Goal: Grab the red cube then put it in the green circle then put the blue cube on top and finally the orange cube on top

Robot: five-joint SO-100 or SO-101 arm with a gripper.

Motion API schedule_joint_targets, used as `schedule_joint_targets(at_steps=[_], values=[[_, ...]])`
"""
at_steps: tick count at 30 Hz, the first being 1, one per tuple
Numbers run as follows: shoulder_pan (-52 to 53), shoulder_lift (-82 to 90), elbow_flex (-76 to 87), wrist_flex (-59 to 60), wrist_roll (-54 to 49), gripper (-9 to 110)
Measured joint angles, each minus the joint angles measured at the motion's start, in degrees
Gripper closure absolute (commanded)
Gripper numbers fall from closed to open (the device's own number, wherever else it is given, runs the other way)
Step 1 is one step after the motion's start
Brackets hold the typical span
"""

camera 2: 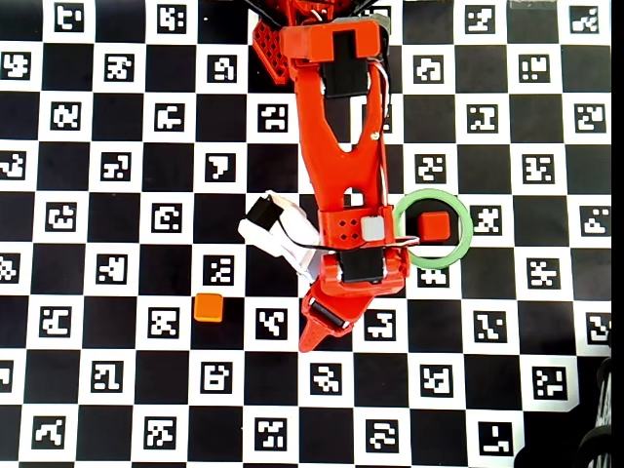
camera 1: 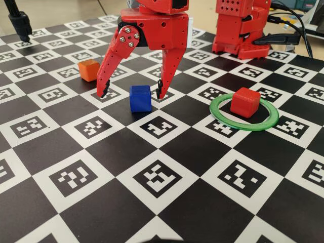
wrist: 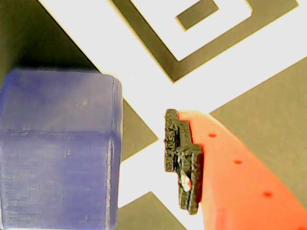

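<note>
In the fixed view my red gripper (camera 1: 132, 94) is open, its two fingertips low over the board on either side of the blue cube (camera 1: 140, 98), with gaps on both sides. The wrist view shows the blue cube (wrist: 57, 153) close up at the left and one black finger pad (wrist: 182, 158) apart from it at the right. The red cube (camera 1: 245, 101) (camera 2: 435, 227) sits inside the green circle (camera 1: 244, 126) (camera 2: 433, 194). The orange cube (camera 1: 89, 70) (camera 2: 208, 307) stands alone to the left. In the overhead view my arm hides the blue cube.
The board is a black-and-white checker of printed markers (camera 1: 157, 177). My arm's red base (camera 1: 240, 30) stands at the back right with cables beside it. A black stand (camera 1: 20, 23) is at the back left corner.
</note>
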State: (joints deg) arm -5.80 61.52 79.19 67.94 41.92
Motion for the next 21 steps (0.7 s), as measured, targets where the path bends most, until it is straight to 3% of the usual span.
schedule_joint_targets(at_steps=[21], values=[[0.1,-0.1,-0.2,-2.0,0.3,54]])
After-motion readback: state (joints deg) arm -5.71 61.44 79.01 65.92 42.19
